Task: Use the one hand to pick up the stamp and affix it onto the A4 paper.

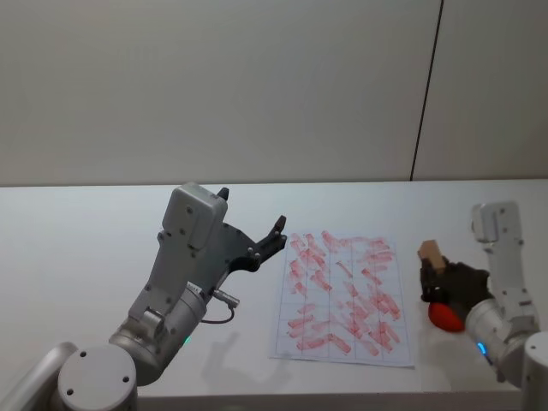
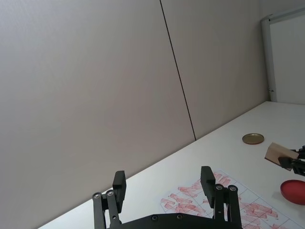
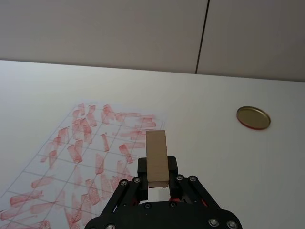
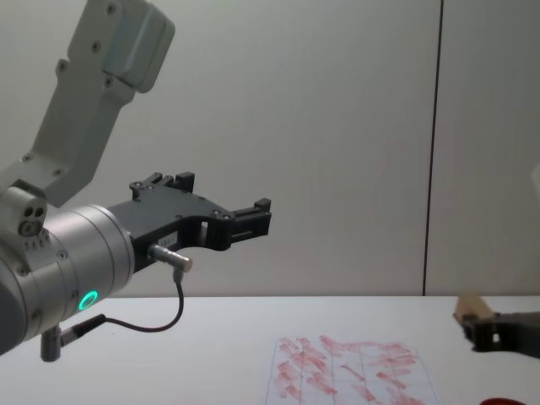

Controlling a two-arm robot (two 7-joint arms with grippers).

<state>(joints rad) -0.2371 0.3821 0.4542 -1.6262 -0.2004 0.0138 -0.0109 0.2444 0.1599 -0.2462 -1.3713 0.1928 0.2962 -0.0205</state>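
The stamp, a pale wooden block, stands upright between the black fingers of my right gripper, which is shut on it. In the head view the right gripper holds the stamp above the table, just right of the A4 paper and apart from it. The white sheet carries faint grid lines and many red prints. The chest view shows the stamp raised above the table, right of the paper. My left gripper hangs open and empty in the air, left of the sheet.
A red round ink pad lies on the white table under the right gripper. A flat gold disc rests farther back, right of the paper. A grey wall with a dark seam stands behind the table.
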